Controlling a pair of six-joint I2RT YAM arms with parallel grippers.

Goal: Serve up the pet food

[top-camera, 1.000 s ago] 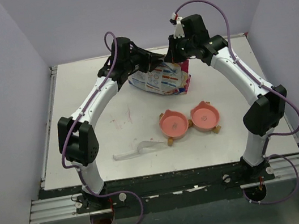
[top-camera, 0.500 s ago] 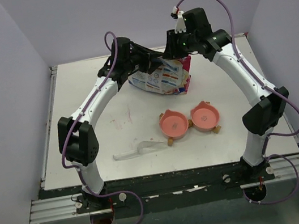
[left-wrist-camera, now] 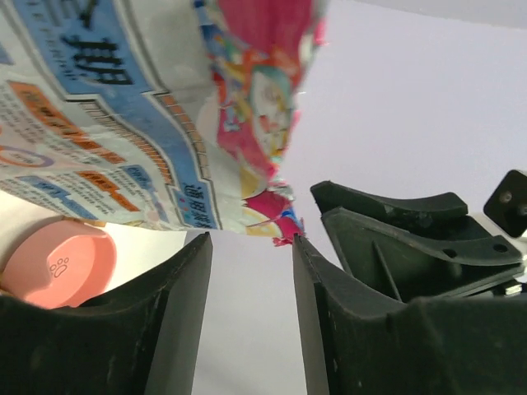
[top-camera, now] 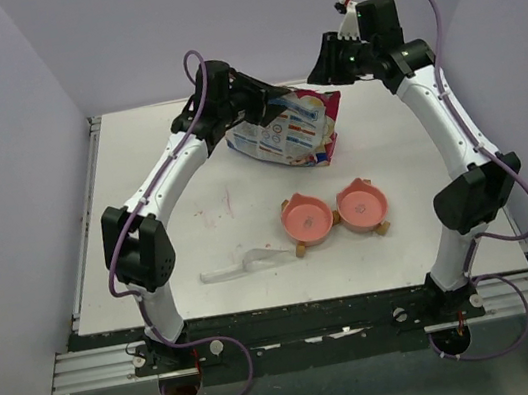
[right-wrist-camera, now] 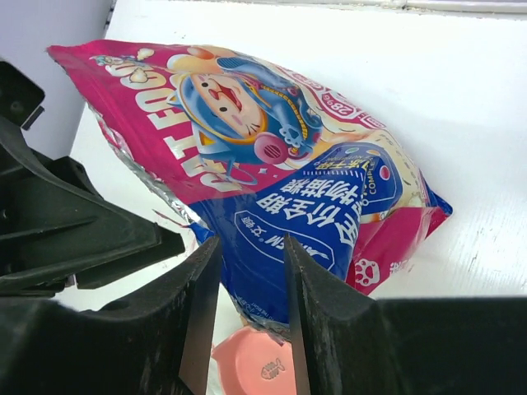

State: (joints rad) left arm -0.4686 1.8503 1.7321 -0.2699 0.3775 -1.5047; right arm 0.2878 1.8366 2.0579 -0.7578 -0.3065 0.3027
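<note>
Right jaws lifted off bag (top-camera: 284, 135), apart, empty; left jaws apart, bag just beyond tips.

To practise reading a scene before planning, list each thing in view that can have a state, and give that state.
Bag: standing upright, one end ragged, seemingly torn open.
Twin bowls: upright, empty.
Scoop: lying on the table, untouched.
Left hand: open, at the bag's ragged end, gripping nothing.
Right hand: open, raised clear of the bag.
</note>
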